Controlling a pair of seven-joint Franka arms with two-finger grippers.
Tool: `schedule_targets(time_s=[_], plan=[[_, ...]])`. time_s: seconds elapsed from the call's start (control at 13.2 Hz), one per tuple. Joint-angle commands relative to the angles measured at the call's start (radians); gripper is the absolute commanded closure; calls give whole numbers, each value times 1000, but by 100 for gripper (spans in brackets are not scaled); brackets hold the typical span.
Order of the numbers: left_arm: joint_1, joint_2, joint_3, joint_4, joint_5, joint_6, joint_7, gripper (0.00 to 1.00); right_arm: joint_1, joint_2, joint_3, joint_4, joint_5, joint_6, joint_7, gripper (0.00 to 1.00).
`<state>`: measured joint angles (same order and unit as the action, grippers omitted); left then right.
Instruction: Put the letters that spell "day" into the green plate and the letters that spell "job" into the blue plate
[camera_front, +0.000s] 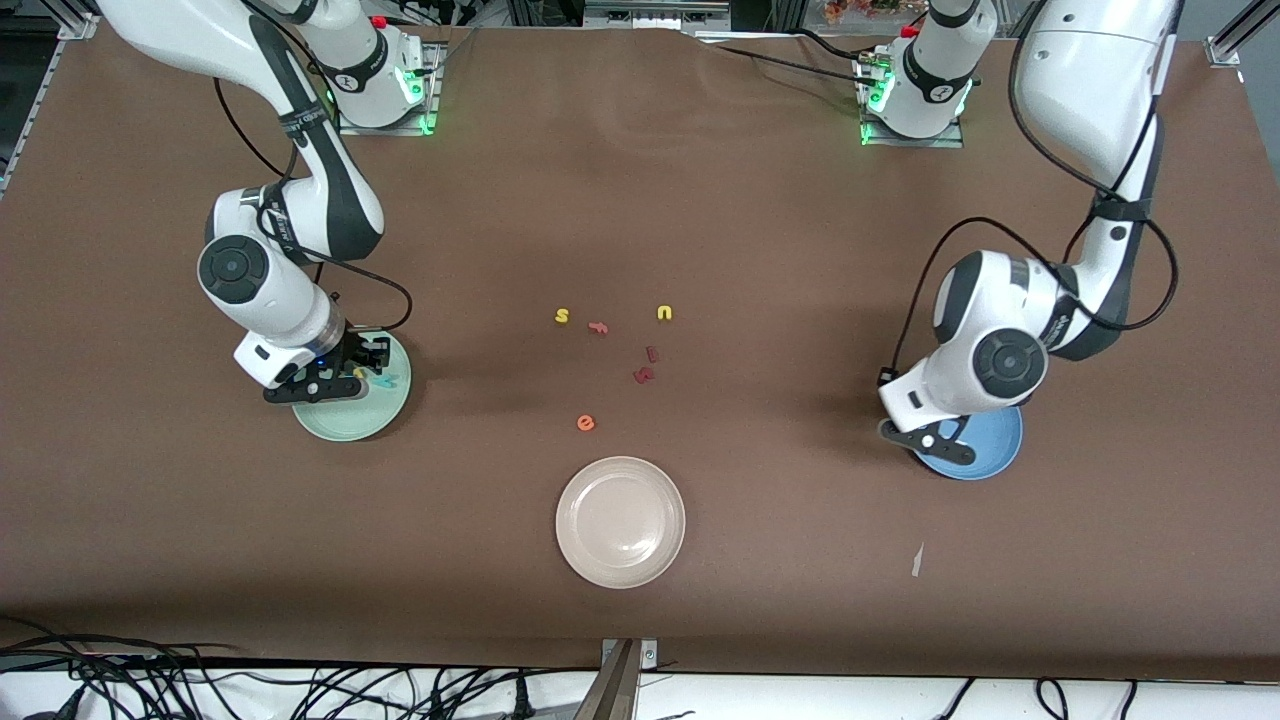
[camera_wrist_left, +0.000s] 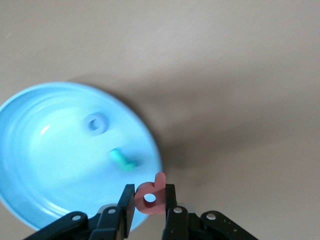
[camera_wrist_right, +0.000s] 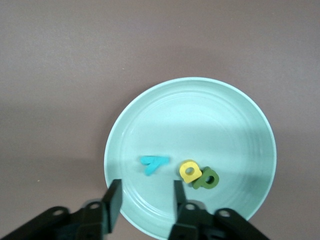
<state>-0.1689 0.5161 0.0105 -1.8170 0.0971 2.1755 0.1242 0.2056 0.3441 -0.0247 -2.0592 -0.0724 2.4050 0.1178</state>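
The green plate (camera_wrist_right: 200, 115) holds the teal "y" (camera_wrist_right: 154, 164), the yellow "a" (camera_wrist_right: 190, 171) and the dark green "d" (camera_wrist_right: 206, 179), the last two touching. My right gripper (camera_wrist_right: 145, 202) hangs open over this plate (camera_front: 340, 420), with nothing between its fingers. The blue plate (camera_wrist_left: 50, 165) holds the blue ring "o" (camera_wrist_left: 95, 123) and the teal "j" (camera_wrist_left: 122, 160). My left gripper (camera_wrist_left: 150, 202) is shut on the salmon-pink "b" (camera_wrist_left: 151, 196), just over the rim of the blue plate (camera_front: 990, 450).
A beige plate (camera_front: 620, 520) sits near the front camera at mid-table. Loose letters lie farther back: a yellow "s" (camera_front: 562, 316), an orange "f" (camera_front: 598, 327), a yellow "u" (camera_front: 664, 313), two dark red letters (camera_front: 648, 365) and an orange "e" (camera_front: 585, 423).
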Motion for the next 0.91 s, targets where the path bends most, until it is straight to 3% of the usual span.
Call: schedule_targets(time_s=[0.0, 0.15, 0.3, 0.45, 0.83], plan=[[69, -70, -15, -137, 39, 92, 82, 78, -8, -36, 8, -30, 14, -1, -15, 1], [80, -65, -14, -143, 39, 115, 94, 64, -8, -45, 5, -27, 16, -1, -6, 0], [126, -47, -14, -105, 35, 107, 49, 0, -8, -74, -12, -15, 17, -4, -6, 0], [134, -48, -12, -46, 21, 63, 35, 0, -8, -112, -12, 8, 17, -61, -1, 0], [193, -54, -15, 154, -95, -121, 21, 0, -8, -230, -11, 178, 52, -424, 45, 0]])
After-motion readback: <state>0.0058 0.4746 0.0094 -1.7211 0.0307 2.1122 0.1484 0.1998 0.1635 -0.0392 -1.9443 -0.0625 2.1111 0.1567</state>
